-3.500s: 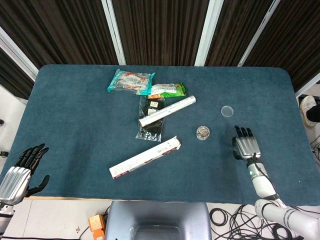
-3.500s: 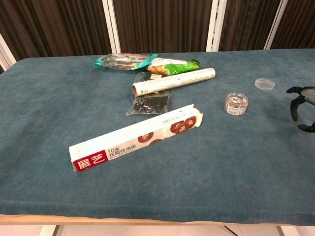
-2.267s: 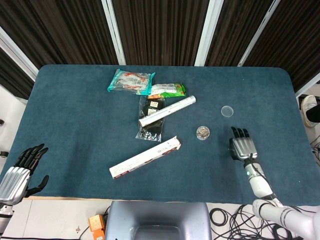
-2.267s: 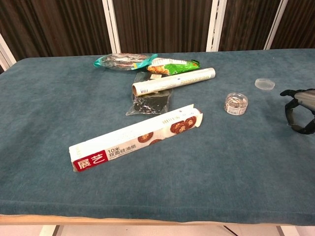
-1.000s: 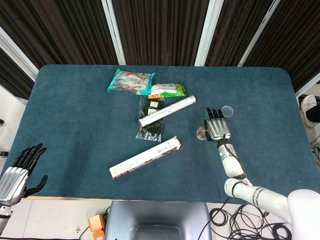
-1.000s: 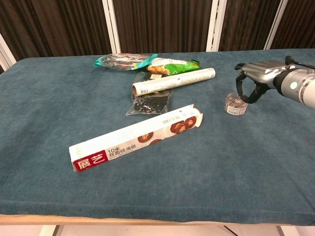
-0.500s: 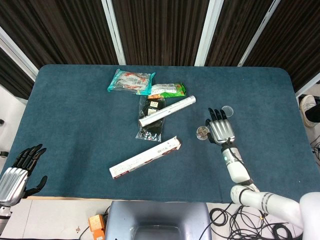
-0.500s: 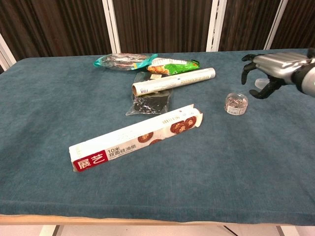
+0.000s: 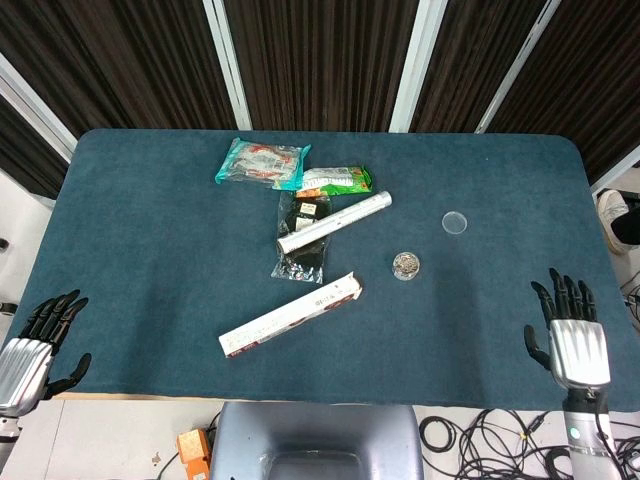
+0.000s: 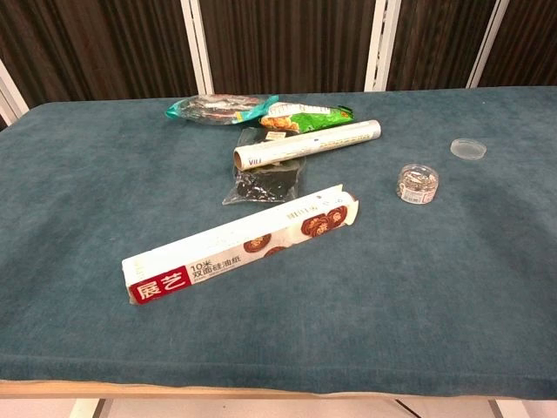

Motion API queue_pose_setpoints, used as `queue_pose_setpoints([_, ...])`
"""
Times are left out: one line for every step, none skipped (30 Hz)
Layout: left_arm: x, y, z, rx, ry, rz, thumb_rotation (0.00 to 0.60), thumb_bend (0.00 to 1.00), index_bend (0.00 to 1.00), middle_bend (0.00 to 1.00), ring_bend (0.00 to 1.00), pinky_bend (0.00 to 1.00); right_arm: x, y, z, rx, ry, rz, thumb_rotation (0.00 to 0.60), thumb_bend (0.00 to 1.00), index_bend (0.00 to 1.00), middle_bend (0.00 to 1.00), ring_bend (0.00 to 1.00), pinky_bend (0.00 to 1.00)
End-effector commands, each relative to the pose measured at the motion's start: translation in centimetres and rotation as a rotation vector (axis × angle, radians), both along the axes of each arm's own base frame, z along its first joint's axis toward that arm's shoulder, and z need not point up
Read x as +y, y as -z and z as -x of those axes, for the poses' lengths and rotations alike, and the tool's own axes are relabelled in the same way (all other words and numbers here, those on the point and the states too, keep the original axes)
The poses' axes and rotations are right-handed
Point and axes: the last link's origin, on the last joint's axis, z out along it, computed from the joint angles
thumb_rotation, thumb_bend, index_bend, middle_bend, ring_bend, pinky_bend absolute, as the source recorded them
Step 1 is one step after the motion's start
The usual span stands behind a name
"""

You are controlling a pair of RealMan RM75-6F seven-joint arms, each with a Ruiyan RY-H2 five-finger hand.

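My right hand (image 9: 567, 336) hangs spread and empty at the table's (image 9: 150, 250) near edge, well apart from the small jar (image 9: 405, 264). My left hand (image 9: 30, 345) is spread too, wrist cut off; the chest view shows neither.

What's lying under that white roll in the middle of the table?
The white roll rests across a clear plastic bag of dark contents, whose white label peeks out behind it. The strip of bag directly beneath the roll is hidden.

A white roll (image 9: 333, 223) lies across a dark pouch (image 9: 300, 240) (touching), snack bags (image 9: 262, 163) beyond.
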Motion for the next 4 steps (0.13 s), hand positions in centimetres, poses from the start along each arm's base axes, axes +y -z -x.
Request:
queue_pose_setpoints([-0.01,0.06,0.03,0.003,-0.001,-0.003,0.600,0.42,0.00,0.00,0.00,0.09,0.49,0.12,-0.24,0.000,-0.020,-0.057,0.600,0.40,0.15,0.00,0.00,0.00])
queue_pose_setpoints([0.02,0.11,0.06,0.005,-0.004,-0.002,0.600,0.42,0.00,0.00,0.00,0.09,0.48,0.21,-0.23,-0.004,-0.019,-0.066,0.600,0.40,0.15,0.00,0.00,0.00])
queue_pose_setpoints([0.08,0.18,0.09,0.006,-0.007,0.002,0.600,0.42,0.00,0.00,0.00,0.09,0.49,0.26,-0.15,-0.006,-0.015,-0.078,0.600,0.40,0.15,0.00,0.00,0.00])
queue_pose_setpoints([0.12,0.25,0.12,0.007,-0.010,0.006,0.600,0.42,0.00,0.00,0.00,0.09,0.49,0.27,-0.08,-0.006,-0.011,-0.084,0.600,0.40,0.14,0.00,0.00,0.00])
